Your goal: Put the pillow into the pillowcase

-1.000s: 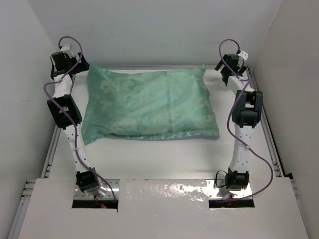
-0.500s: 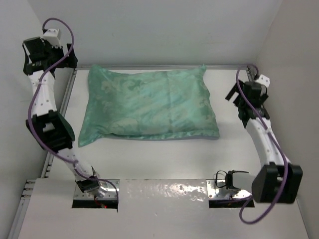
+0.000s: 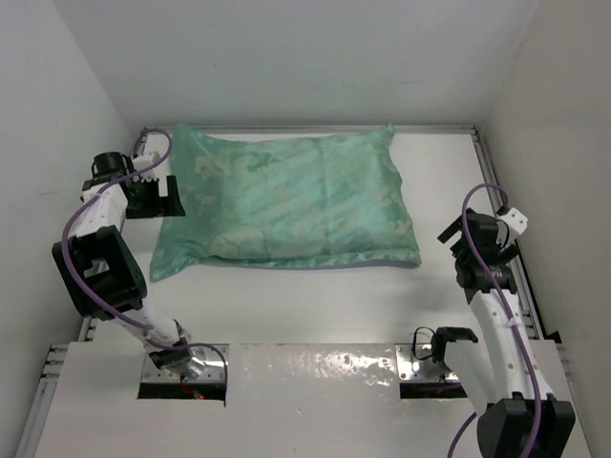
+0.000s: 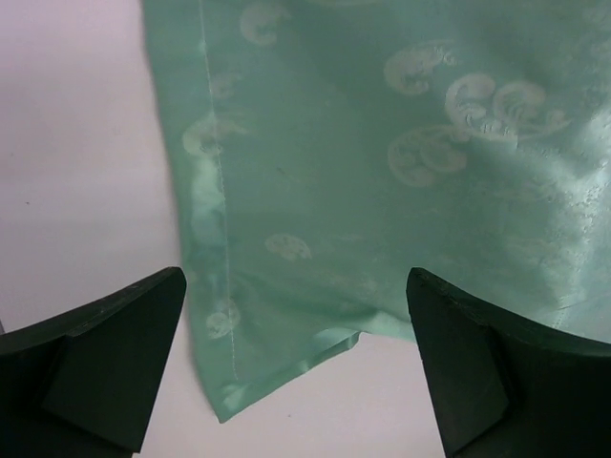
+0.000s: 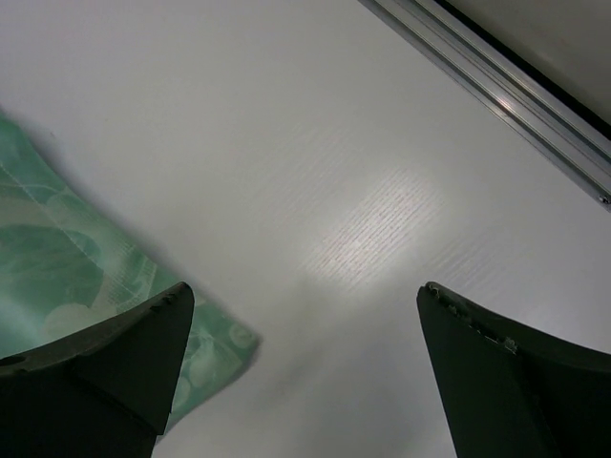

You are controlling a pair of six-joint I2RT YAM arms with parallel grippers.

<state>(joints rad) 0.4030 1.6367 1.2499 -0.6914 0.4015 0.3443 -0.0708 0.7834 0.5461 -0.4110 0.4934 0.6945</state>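
Observation:
The shiny sea-green pillowcase (image 3: pixel 286 200) lies plump and flat-sided on the white table, its near edge showing a thin blue hem. The pillow itself is hidden; only the case's fabric shows. My left gripper (image 3: pixel 168 197) is open beside the case's left edge. In the left wrist view a loose corner of the pillowcase (image 4: pixel 382 172) lies between and beyond the spread fingers of that gripper (image 4: pixel 296 358). My right gripper (image 3: pixel 452 239) is open just right of the case's near right corner, and that corner of the pillowcase (image 5: pixel 67 277) shows by the left finger of the gripper (image 5: pixel 305 367). Neither gripper holds anything.
White walls enclose the table on the left, back and right. A metal rail (image 5: pixel 496 95) runs along the table's right edge, close behind my right arm. A raised white shelf (image 3: pixel 305 401) with the arm bases spans the near side.
Both arms have swung from the far corners toward the near side. The left gripper came down beside the case's left edge; the right came to its near right corner. The pillowcase has not moved.

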